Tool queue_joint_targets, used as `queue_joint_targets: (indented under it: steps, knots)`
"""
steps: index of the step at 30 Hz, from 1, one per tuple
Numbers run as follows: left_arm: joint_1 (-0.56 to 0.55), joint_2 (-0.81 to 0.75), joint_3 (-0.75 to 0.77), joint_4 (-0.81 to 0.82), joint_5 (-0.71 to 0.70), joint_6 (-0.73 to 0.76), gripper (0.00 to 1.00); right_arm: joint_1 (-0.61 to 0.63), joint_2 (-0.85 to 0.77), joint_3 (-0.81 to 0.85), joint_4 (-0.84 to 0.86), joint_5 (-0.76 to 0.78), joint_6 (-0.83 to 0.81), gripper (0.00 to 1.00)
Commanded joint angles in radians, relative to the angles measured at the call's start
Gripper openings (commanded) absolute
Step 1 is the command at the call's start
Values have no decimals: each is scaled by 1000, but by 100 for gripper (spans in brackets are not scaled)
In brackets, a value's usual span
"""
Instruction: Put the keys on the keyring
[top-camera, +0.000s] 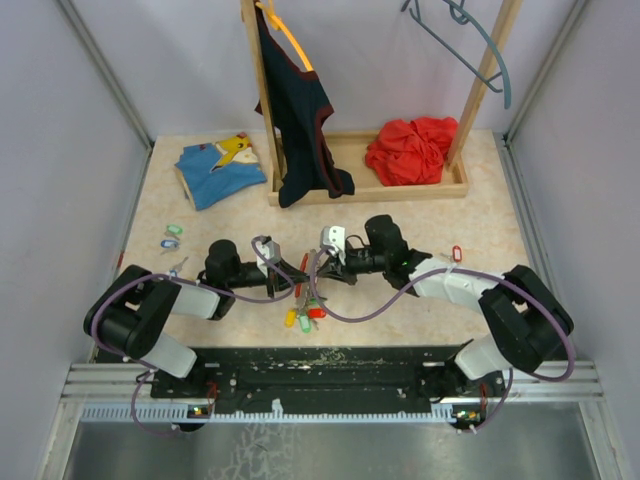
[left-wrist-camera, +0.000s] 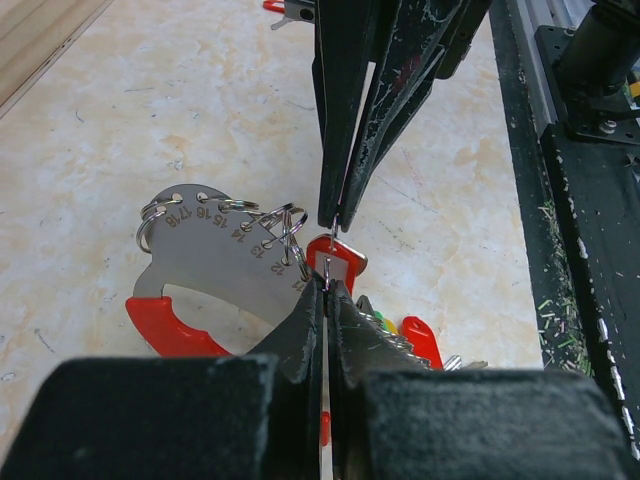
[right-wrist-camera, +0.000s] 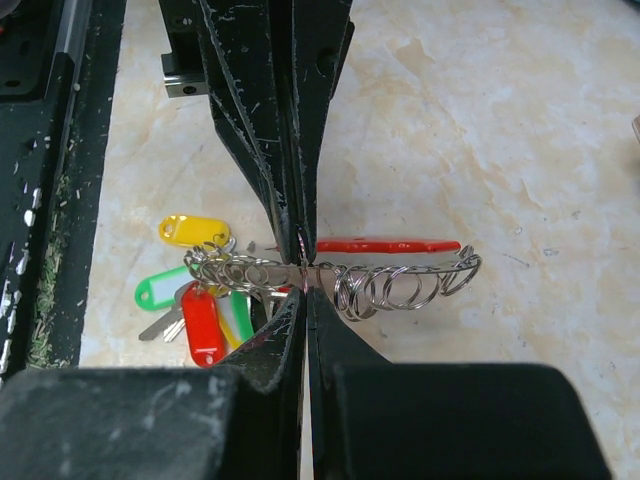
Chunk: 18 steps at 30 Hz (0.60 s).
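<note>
Low over the table (top-camera: 480, 200) near its front edge, your left gripper (left-wrist-camera: 327, 292) and right gripper (right-wrist-camera: 304, 297) reach in level and meet nose to nose, both finger pairs pressed together. Only the left wrist view shows the keyring (left-wrist-camera: 215, 250) with its numbered plate flat — the right wrist view catches it edge-on, with tagged keys (right-wrist-camera: 203, 325) bunched beside it. What the tips pinch is unclear.

— Key tags (right-wrist-camera: 203, 325) beside the silver numbered plate (left-wrist-camera: 215, 255)?
— Red, yellow, green.
— Plate handle (left-wrist-camera: 165, 325)?
— Bright red.
— Worktop (right-wrist-camera: 500, 120)?
— Cream, marbled with tan veins.
— Fingers (right-wrist-camera: 250, 100)?
— Black, scuffed with white flecks.
</note>
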Motion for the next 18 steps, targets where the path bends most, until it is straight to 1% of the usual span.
queue_joint_targets:
  steps: [1, 18]
  knots:
    - [-2, -18, 3, 54, 16, -1, 0, 4, -16, 4, 32, -3, -12, 0]
    - [-2, -12, 2, 75, 40, -10, 0, 5, 12, 17, 60, -2, 8, 0]
